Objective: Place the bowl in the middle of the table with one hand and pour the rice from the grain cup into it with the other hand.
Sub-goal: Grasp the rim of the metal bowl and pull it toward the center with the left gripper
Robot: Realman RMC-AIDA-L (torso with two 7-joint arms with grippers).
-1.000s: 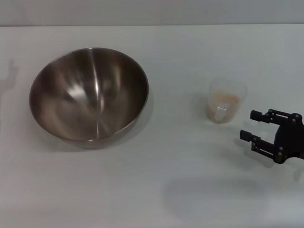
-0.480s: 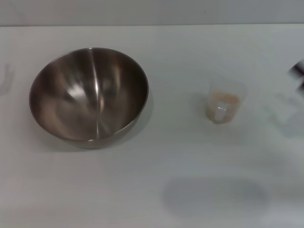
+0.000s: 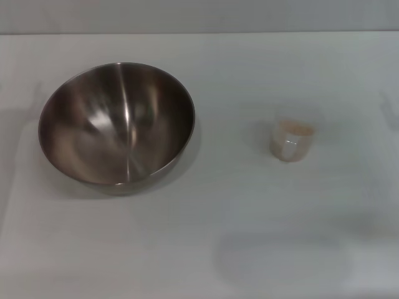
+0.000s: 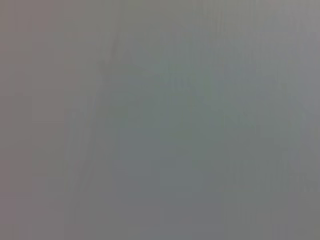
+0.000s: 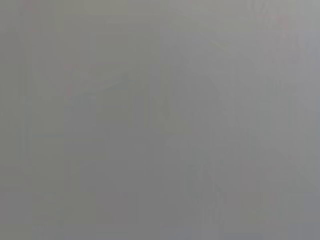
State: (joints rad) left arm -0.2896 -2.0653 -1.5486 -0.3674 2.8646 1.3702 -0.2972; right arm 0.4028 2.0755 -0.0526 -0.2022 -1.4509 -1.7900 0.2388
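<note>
The large stainless-steel bowl (image 3: pixel 117 124) stands upright and empty on the left half of the white table (image 3: pixel 237 237) in the head view. The small clear grain cup (image 3: pixel 291 140) stands upright to its right, with pale rice (image 3: pixel 294 129) inside it. No gripper shows in the head view. Both wrist views show only a blank grey surface, with no fingers and no objects.
The table's far edge (image 3: pixel 249 33) runs across the top of the head view. Faint shadows lie on the table near the front right.
The right gripper, open to the right of the cup one second ago, has pulled away to the right and left the view. The bowl and cup have not moved.
</note>
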